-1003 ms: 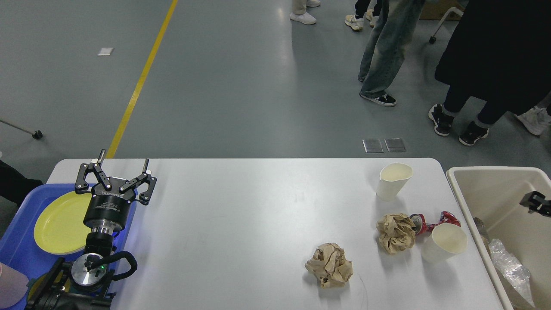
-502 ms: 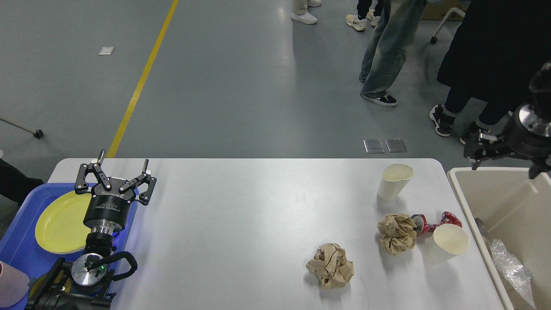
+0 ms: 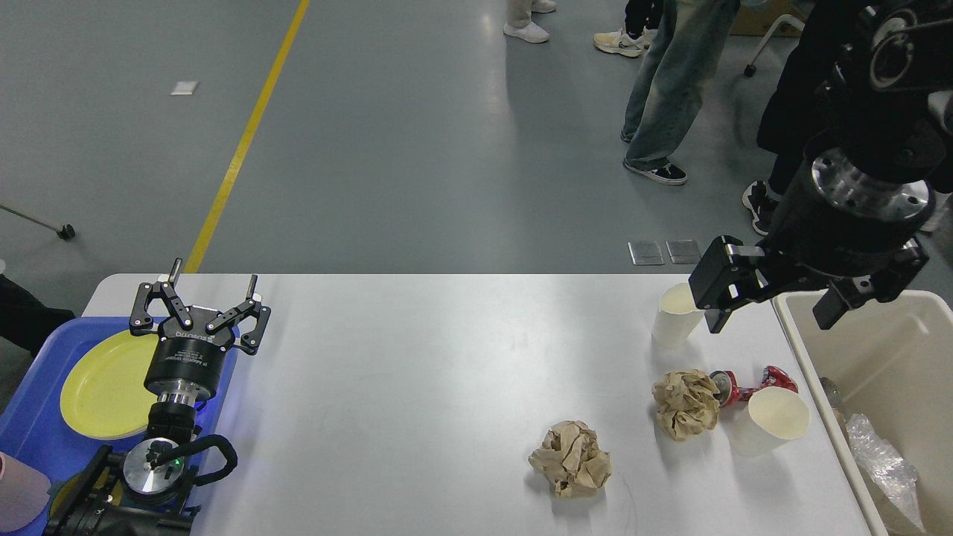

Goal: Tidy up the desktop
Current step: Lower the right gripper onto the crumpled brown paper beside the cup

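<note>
The white desktop (image 3: 417, 372) holds litter at its right end: an upright paper cup (image 3: 676, 316), a second paper cup (image 3: 770, 420) lying tilted, a crushed red can (image 3: 752, 381) and two crumpled brown paper balls (image 3: 685, 402) (image 3: 572, 458). My left gripper (image 3: 214, 274) is open and empty, pointing level forward over the desktop's left end beside the blue tray. My right gripper (image 3: 774, 313) is open and empty, hanging high over the desktop's far right edge and the bin's rim; one finger overlaps the upright cup.
A beige bin (image 3: 841, 327) stands off the right edge with clear plastic wrap (image 3: 882, 469) inside. A blue tray (image 3: 30, 432) at the left holds a yellow plate (image 3: 104, 383). People's legs (image 3: 663, 97) stand on the floor beyond the table.
My right arm has swung in from the right edge, leftward and closer, so its gripper now hangs over the bin's rim and the upright cup. The left arm and the litter have not moved.
</note>
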